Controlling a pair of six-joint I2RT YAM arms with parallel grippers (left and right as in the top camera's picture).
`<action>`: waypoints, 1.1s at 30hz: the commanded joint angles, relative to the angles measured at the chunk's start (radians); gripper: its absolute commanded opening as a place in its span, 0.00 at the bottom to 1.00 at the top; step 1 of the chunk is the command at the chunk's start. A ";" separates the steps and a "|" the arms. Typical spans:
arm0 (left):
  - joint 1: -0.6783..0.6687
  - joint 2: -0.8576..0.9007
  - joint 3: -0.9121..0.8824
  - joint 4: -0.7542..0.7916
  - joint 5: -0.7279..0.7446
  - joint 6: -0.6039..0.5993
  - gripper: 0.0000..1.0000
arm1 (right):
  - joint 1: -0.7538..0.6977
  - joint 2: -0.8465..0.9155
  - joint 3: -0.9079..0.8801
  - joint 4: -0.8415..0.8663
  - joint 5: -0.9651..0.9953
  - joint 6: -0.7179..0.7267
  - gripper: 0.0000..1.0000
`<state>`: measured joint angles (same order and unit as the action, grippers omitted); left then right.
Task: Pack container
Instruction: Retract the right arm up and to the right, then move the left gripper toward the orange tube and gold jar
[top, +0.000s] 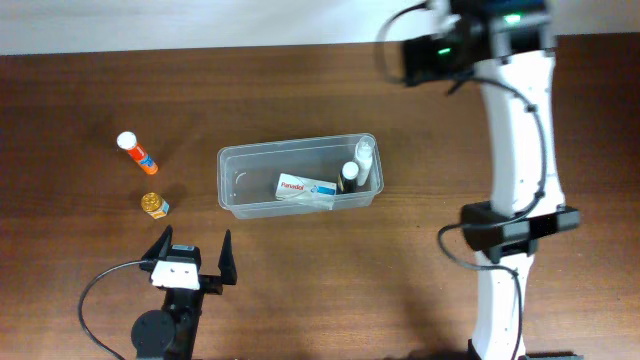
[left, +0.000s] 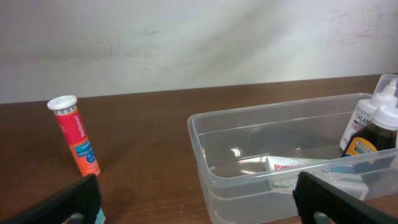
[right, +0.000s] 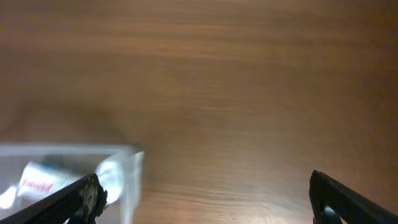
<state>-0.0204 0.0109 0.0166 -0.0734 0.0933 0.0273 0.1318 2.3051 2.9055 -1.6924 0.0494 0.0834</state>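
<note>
The table (top: 80, 100) is dark brown wood with a fine grain running side to side. Well to the left of the container stands an orange tube (top: 137, 152), a slim cylinder with a white cap and a blue band on its label. Slightly nearer the container and closer to the front edge sits a small yellow-topped pot (top: 154, 205), round and squat.

The left gripper (top: 196, 240) hovers in front of the container's left end. Its black fingers are spread wide and hold nothing.

The container (top: 230, 180) sits mid-table. It is a clear, glossy plastic bin, rectangular with rounded corners and a thickened rim, and its mouth faces up. In the overhead view its long axis runs left to right, the right end angled slightly toward the back.

Inside, right of its middle, a flat white cardboard box (top: 305, 186) with a red label lies on the floor. At the right end stand a dark bottle (top: 348, 177) with a white cap and, behind it, a white bottle (top: 363, 152) with a nozzle top.

The right gripper (right: 204, 179) is past the container's right end, high above bare wood. Its dark fingers are spread far apart and empty, and the container's blurred corner shows beside one finger.
</note>
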 joint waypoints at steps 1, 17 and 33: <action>-0.004 -0.005 -0.008 0.001 -0.008 0.015 0.99 | -0.082 -0.010 -0.010 -0.006 0.009 0.086 0.98; -0.003 -0.005 -0.008 0.015 -0.056 0.015 0.99 | -0.336 -0.010 -0.010 -0.006 0.008 0.079 0.98; 0.078 0.257 0.433 -0.138 -0.059 0.073 0.99 | -0.341 -0.010 -0.010 -0.006 0.008 0.079 0.98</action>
<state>0.0097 0.1371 0.2546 -0.1532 0.0517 0.0513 -0.2054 2.3051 2.8990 -1.6924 0.0490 0.1551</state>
